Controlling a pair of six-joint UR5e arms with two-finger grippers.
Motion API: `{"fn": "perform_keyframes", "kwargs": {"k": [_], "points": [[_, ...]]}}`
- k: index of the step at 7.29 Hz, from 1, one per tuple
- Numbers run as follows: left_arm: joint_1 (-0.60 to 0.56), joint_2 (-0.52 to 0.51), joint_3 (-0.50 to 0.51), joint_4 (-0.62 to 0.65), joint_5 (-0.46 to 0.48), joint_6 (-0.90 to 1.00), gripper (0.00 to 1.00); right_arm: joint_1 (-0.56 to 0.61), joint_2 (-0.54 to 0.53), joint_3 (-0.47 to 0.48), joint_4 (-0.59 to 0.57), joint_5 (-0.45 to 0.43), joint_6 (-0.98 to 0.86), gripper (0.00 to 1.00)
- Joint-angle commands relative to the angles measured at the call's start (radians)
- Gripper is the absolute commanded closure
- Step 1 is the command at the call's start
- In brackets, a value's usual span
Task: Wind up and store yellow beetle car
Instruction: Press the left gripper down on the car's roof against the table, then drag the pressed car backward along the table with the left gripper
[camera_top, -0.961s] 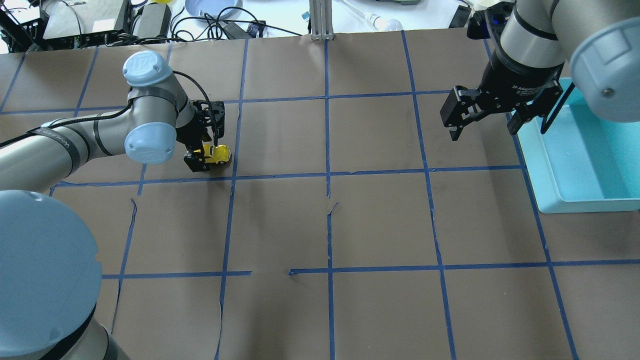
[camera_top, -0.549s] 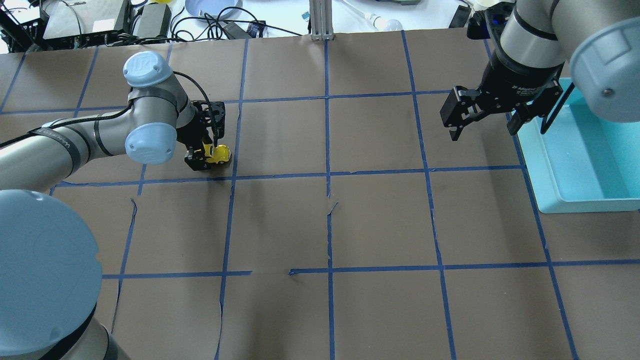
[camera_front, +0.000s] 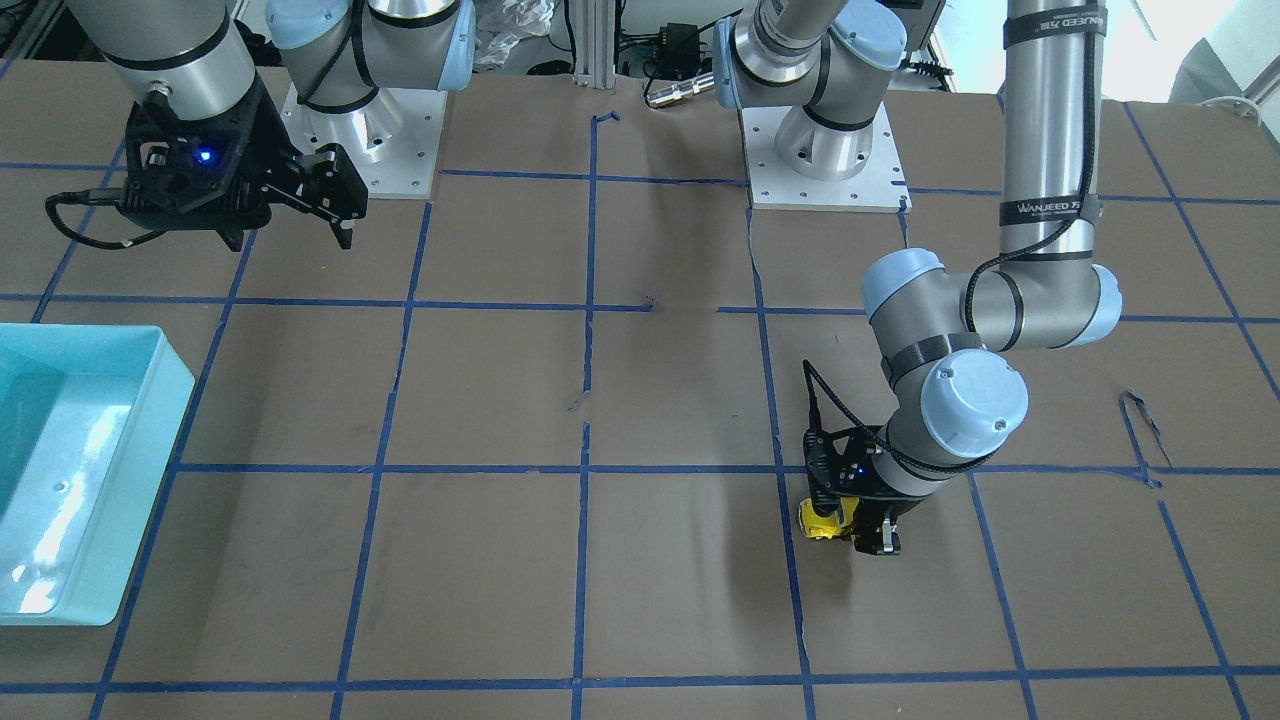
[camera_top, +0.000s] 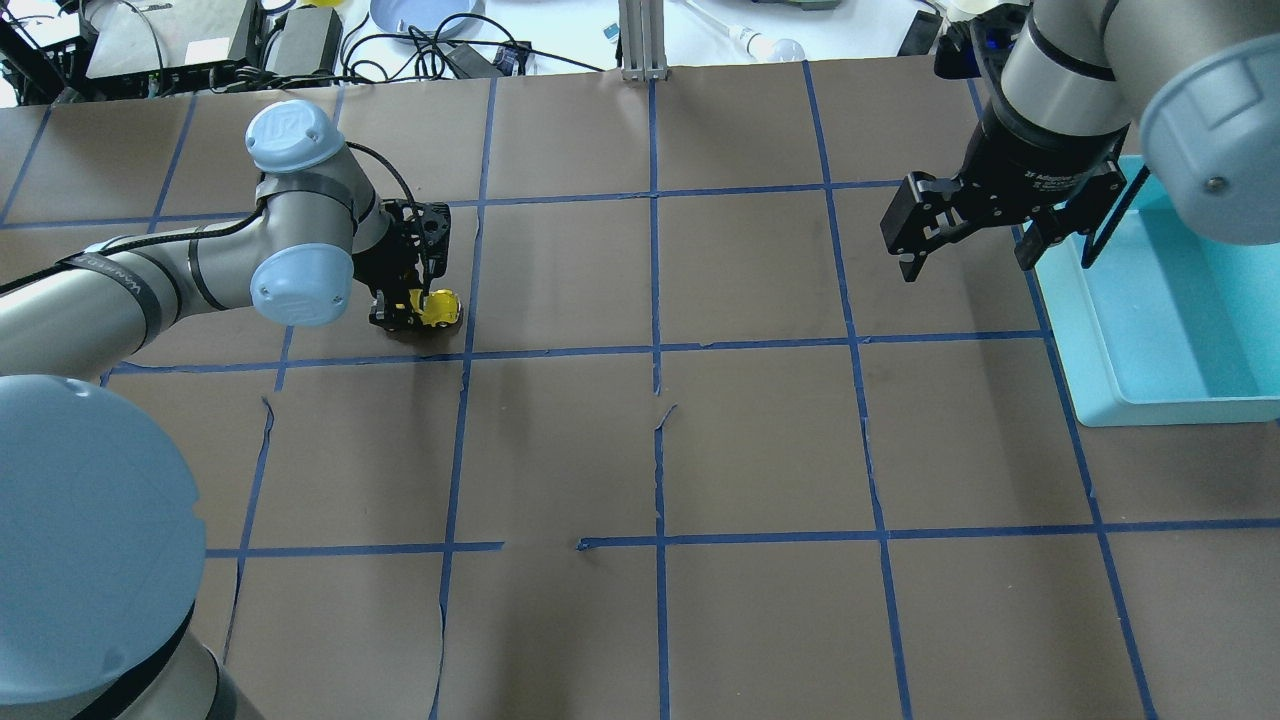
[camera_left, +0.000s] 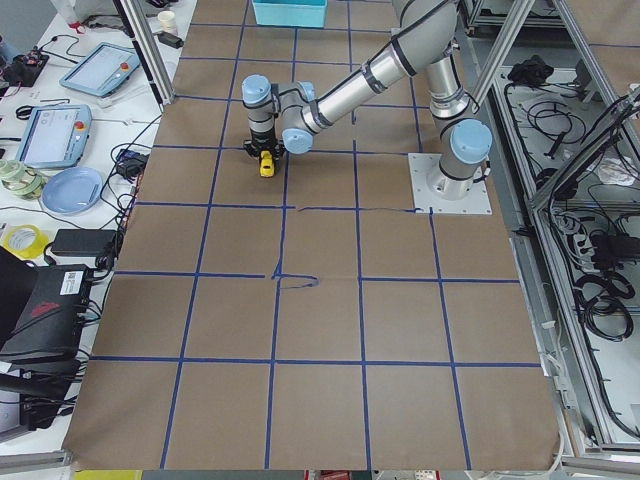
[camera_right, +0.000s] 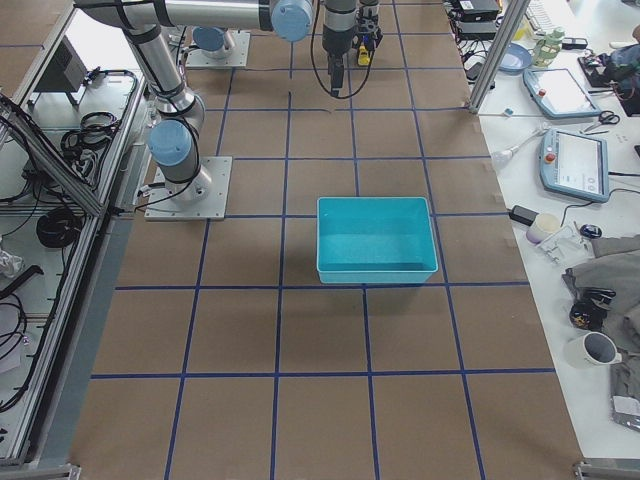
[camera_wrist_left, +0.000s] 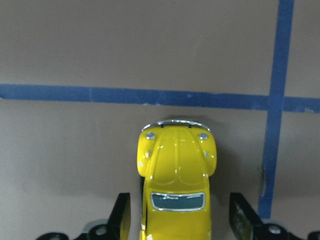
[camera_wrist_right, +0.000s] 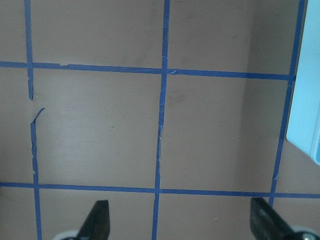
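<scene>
I have the left gripper (camera_wrist_left: 179, 214) down over the small glossy yellow beetle toy car (camera_wrist_left: 177, 160), its fingers (camera_wrist_left: 123, 214) spread either side of the cabin with a narrow gap on each side. The bonnet pokes out past the fingertips. My right gripper (camera_top: 965, 263) hangs with fingers wide apart, nothing between them, and the shallow turquoise plastic bin (camera_top: 1150, 405) is just outside one finger.

I count 1 yellow beetle car (camera_wrist_left: 176, 170), 1 teal bin (camera_right: 378, 276), 1 table (camera_top: 760, 450), 2 arms (left arm (camera_top: 120, 290), right arm (camera_top: 1070, 60)), 2 grippers (left gripper (camera_wrist_left: 183, 217), right gripper (camera_top: 965, 262)), and off to the side 2 tablet-style pendants (camera_left: 101, 70) and 1 blue plate (camera_left: 75, 188).
</scene>
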Motion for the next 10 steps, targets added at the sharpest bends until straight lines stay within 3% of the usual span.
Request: {"fn": "perform_keyframes", "kwargs": {"k": [1,5,10], "points": [[0.0,0.0,0.001,0.001,0.002,0.002,0.81,0.0,0.0,0.0,0.0,0.0,0.0,0.0],[0.054,0.003,-0.012,0.026,0.0,0.004,0.85,0.0,0.0,0.0,0.0,0.0,0.0,0.0],[0.149,-0.007,-0.025,0.067,0.002,0.206,0.85,0.0,0.0,0.0,0.002,0.0,0.0,0.0]]}}
